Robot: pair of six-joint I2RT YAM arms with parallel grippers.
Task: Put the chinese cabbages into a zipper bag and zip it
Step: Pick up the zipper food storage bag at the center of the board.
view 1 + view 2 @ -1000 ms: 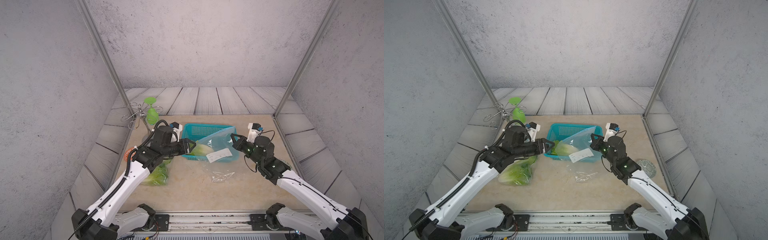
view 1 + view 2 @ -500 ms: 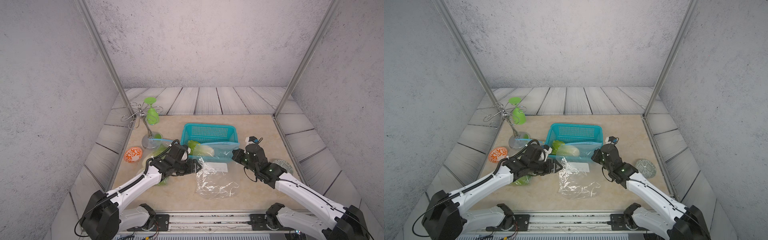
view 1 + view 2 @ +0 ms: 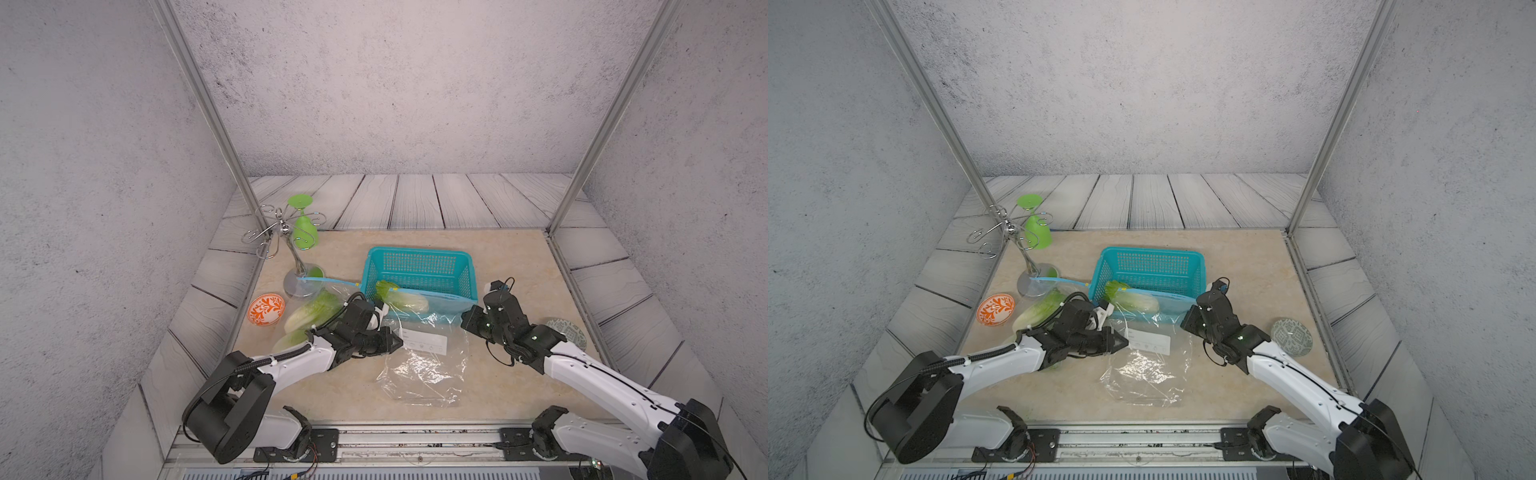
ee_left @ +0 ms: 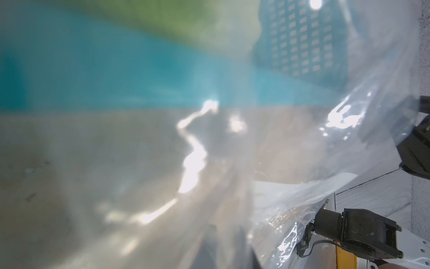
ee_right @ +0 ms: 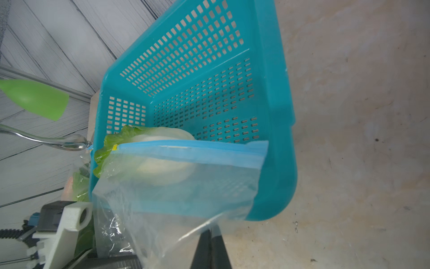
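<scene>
The clear zipper bag [image 3: 419,365] [image 3: 1142,370] is held up in front of the teal basket [image 3: 419,253], its blue zip strip [image 5: 186,151] over the basket's front edge. One chinese cabbage [image 3: 405,300] [image 5: 160,137] rests at that edge, partly behind the bag's mouth. Two more cabbages [image 3: 309,309] [image 3: 1038,309] lie at the left under clear film. My left gripper [image 3: 397,343] [image 3: 1123,341] is shut on the bag's left edge; film blurs the left wrist view. My right gripper [image 3: 465,322] [image 5: 210,233] is shut on the bag's right side.
A wire rack [image 3: 286,232] with a green goblet [image 3: 305,230] stands at the back left. An orange patterned bowl [image 3: 267,308] sits by the left wall. A patterned plate [image 3: 571,332] lies beside my right arm. A second blue zip strip [image 3: 328,281] runs above the left cabbages.
Both arms came down toward the table, and the bag came down with them, still held up. My left jaws opened, then closed at the bag's edge.
</scene>
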